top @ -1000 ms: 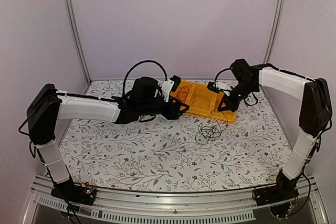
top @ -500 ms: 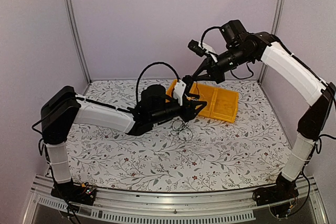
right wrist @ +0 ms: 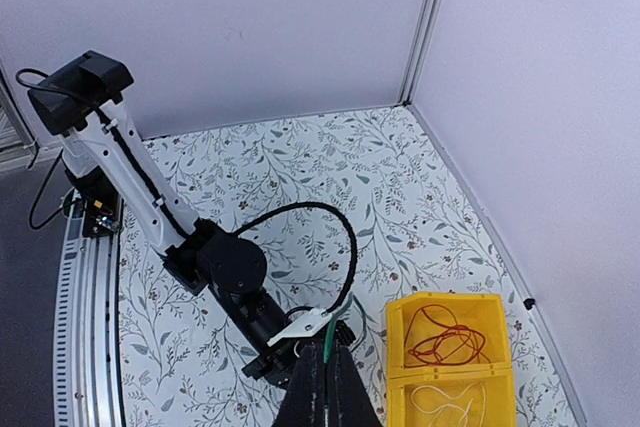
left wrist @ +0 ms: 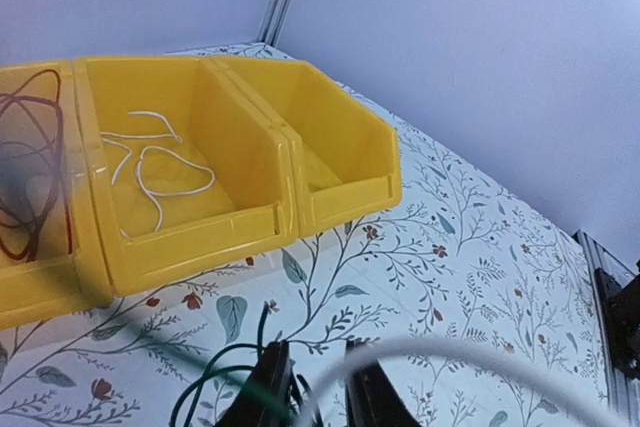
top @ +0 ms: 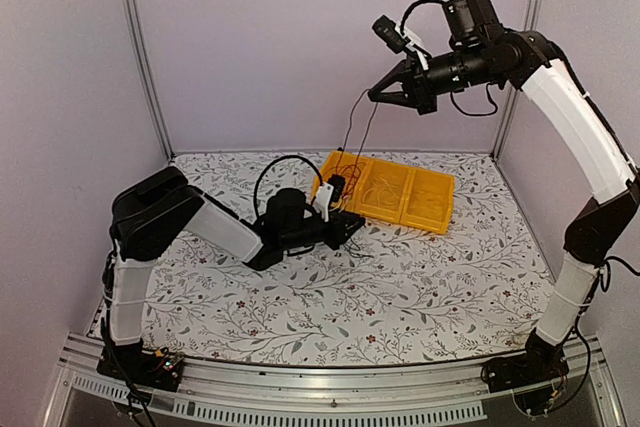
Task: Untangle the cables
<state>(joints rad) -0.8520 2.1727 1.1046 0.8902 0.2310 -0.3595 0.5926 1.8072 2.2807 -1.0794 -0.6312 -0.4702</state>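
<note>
- From above, the right claw [top: 372, 95] is raised high over the far side of the table [top: 300, 287]. Its jaws are pressed to a point on thin cables [top: 349, 132].
- The strands hang from it down toward the left end of the yellow bin [top: 432, 197] and the left claw [top: 350, 225].
- The left arm [top: 200, 222] lies low, and its claw sits just in front of the bin's left end. From here I cannot tell how wide its jaws stand.
- A red-brown cable [top: 347, 175] lies coiled in the bin's left compartment, and a white cable [top: 380, 187] lies in the middle one.
- From the left wrist, the two fingers [left wrist: 270, 392] show at the bottom edge with a narrow gap between them.
- A green cable [left wrist: 215, 379] loops on the table and runs up to that gap, and a blurred pale strand [left wrist: 450, 352] arcs away from it to the right. I cannot tell whether the jaws pinch either one.
- Beyond, the bin [left wrist: 340, 147] shows three compartments side by side. The red-brown cable [left wrist: 25, 187] is in the left one and the white cable [left wrist: 150, 172] in the middle one.
- From the right wrist, looking down, the right claw [right wrist: 325, 352] is closed tight. The green cable [right wrist: 342, 312] leaves its tip and leads toward the end of the left arm [right wrist: 130, 177].
- The bin [right wrist: 445, 297] sits to the right, with the red-brown cable [right wrist: 440, 339] in the upper compartment and the white cable [right wrist: 440, 405] below it.
</note>
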